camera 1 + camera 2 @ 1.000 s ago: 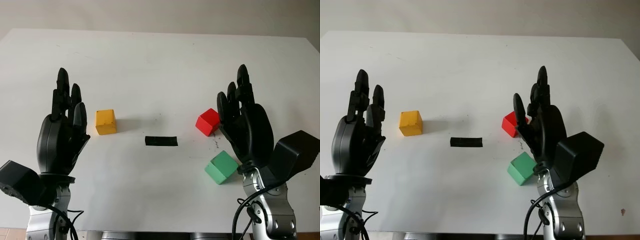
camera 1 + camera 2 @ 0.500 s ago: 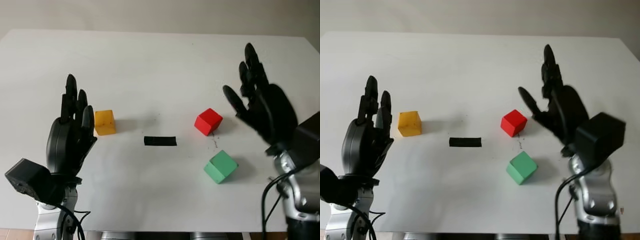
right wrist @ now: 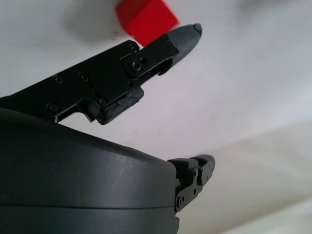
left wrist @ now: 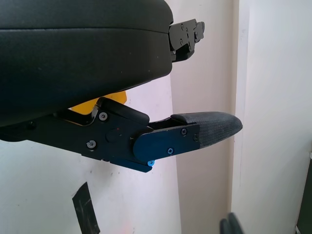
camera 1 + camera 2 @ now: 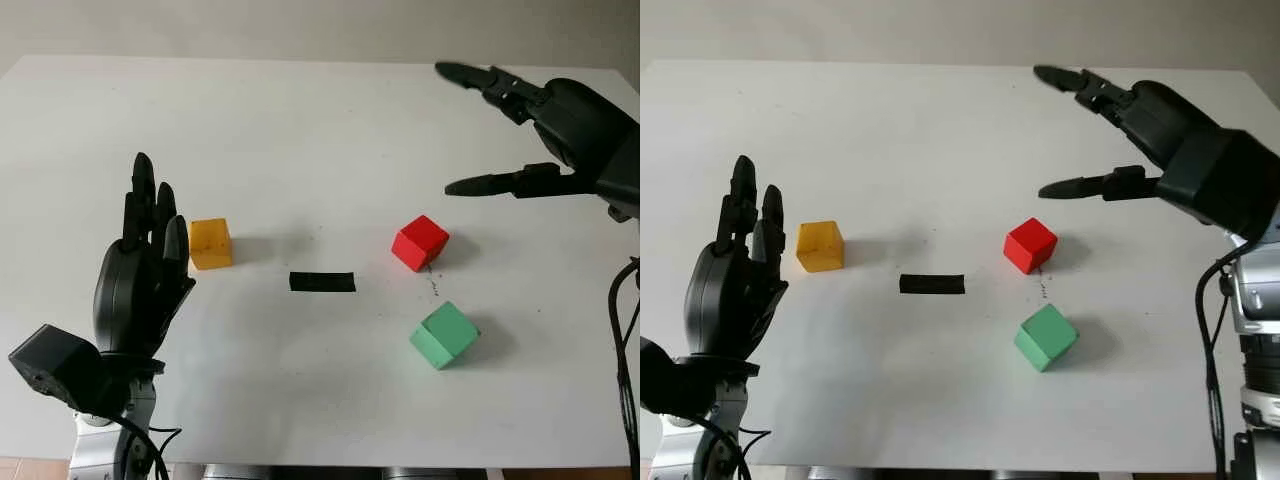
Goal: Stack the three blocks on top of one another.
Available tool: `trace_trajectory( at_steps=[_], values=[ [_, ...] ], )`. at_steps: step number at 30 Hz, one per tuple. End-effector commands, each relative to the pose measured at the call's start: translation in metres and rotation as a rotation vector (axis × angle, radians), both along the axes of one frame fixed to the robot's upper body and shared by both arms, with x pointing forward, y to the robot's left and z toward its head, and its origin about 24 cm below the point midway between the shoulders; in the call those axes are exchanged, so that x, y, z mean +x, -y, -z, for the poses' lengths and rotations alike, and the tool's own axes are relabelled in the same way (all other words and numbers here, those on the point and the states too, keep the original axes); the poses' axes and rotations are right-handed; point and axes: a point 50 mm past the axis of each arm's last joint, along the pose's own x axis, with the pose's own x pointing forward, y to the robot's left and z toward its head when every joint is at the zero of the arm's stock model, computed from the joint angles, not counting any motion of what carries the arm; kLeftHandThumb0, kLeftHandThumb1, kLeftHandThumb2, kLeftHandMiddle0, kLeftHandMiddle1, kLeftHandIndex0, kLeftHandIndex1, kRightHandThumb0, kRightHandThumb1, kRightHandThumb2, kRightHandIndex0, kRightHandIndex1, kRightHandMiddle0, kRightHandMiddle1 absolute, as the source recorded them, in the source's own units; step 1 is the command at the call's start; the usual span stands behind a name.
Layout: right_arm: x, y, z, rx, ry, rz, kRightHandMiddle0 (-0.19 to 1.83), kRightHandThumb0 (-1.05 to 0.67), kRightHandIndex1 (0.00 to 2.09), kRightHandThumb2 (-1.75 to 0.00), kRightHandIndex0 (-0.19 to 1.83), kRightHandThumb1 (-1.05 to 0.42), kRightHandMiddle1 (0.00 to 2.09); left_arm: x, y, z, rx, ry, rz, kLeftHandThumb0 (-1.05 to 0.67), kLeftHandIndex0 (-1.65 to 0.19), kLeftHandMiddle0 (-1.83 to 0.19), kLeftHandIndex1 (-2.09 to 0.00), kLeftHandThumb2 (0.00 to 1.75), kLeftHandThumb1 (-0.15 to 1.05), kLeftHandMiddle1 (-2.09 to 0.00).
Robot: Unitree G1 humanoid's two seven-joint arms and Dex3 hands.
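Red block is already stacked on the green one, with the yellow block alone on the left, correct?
Not stacked. In the left eye view the red block sits on the table, apart from the green block. The yellow block is indeed alone on the left.

Head stereo pair plus two wrist cameras.
Both eye views look forward and down on the white table (image 5: 300,140), sharing nearly the whole tabletop; each wrist view sits tight against its own hand's shell, the right one glimpsing the red block (image 3: 146,19).
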Motion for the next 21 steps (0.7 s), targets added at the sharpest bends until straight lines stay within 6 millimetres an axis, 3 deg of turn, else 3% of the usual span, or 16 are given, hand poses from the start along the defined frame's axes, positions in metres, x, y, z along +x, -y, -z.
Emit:
trace_trajectory(
  at_steps=[1,12,21],
  values=[
    [0.001,-0.005,-0.009,-0.098,0.034,-0.025,0.36,-0.63,0.08,-0.05,0.06,-0.77,0.17,-0.003,-0.002,-0.004,0.012,0.016,0.002,-0.70,0.19,0.18,-0.04,0.57,1.05,-0.06],
    [0.008,-0.026,0.009,-0.369,0.017,-0.156,0.45,-0.59,0.07,-0.06,0.07,-0.78,0.13,-0.003,-0.001,-0.005,0.019,0.010,-0.006,-0.70,0.19,0.18,-0.05,0.58,1.05,-0.05],
    [0.009,-0.030,0.026,-0.410,0.014,-0.200,0.50,-0.53,0.07,-0.05,0.09,-0.78,0.12,-0.005,-0.002,-0.004,0.013,0.008,0.003,-0.70,0.19,0.17,-0.05,0.57,1.05,-0.05]
  ],
)
